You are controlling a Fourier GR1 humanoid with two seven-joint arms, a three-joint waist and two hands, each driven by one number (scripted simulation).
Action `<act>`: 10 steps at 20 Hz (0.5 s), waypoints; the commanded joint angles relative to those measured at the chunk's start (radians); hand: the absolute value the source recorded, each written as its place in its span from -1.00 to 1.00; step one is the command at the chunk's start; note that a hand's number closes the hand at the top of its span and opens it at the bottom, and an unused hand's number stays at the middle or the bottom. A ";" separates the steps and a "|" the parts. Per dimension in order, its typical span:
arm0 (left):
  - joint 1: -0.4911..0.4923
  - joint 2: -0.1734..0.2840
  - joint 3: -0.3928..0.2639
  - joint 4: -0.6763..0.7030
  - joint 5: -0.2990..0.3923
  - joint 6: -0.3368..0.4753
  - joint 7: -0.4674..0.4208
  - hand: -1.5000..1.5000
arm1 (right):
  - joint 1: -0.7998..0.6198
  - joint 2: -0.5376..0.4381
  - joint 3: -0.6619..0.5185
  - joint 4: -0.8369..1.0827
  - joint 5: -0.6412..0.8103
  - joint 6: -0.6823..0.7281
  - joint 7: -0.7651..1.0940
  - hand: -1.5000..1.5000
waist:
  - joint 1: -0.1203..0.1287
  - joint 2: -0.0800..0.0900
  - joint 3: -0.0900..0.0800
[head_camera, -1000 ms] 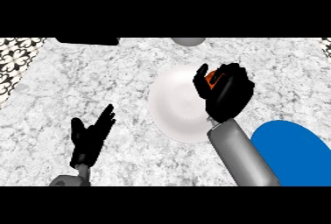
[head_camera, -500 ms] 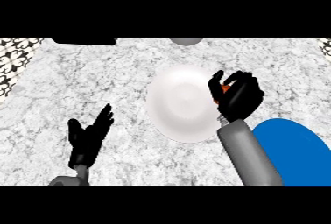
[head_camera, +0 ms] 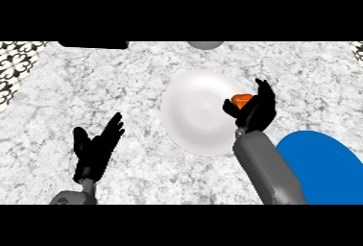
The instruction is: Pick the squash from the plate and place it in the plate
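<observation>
Right hand (head_camera: 257,111) has its fingers curled round the orange squash (head_camera: 242,100), and it has barely moved since a moment ago, still at the white plate's right edge. That puts the squash at the edge of the white plate, which looks like the drop-off. Left hand (head_camera: 96,149) rests open above the worktop (head_camera: 106,86).
</observation>
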 commanded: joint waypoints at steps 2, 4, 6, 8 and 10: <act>0.008 -0.003 -0.001 0.008 0.003 -0.008 0.000 0.00 | -0.059 0.004 0.037 0.069 -0.126 -0.266 -0.043 -1.00 | 0.000 0.000 0.000; -0.051 -0.011 -0.001 -0.001 -0.010 0.025 0.057 0.00 | -0.035 0.004 0.034 0.050 -0.101 -0.372 -0.062 -1.00 | -0.013 0.000 0.001; 0.008 0.003 0.014 0.006 0.001 0.003 0.001 0.00 | -0.024 0.004 0.027 0.035 -0.122 -0.433 -0.068 -1.00 | -0.018 -0.006 -0.001; 0.004 -0.005 0.013 -0.017 -0.012 0.035 0.031 0.00 | -0.048 0.004 0.029 0.020 -0.140 -0.445 -0.052 -1.00 | -0.025 -0.011 -0.001; 0.056 -0.011 0.006 -0.030 -0.009 0.032 0.016 0.00 | 0.057 0.004 0.055 -0.076 -0.159 -0.457 -0.072 -1.00 | -0.051 -0.019 -0.002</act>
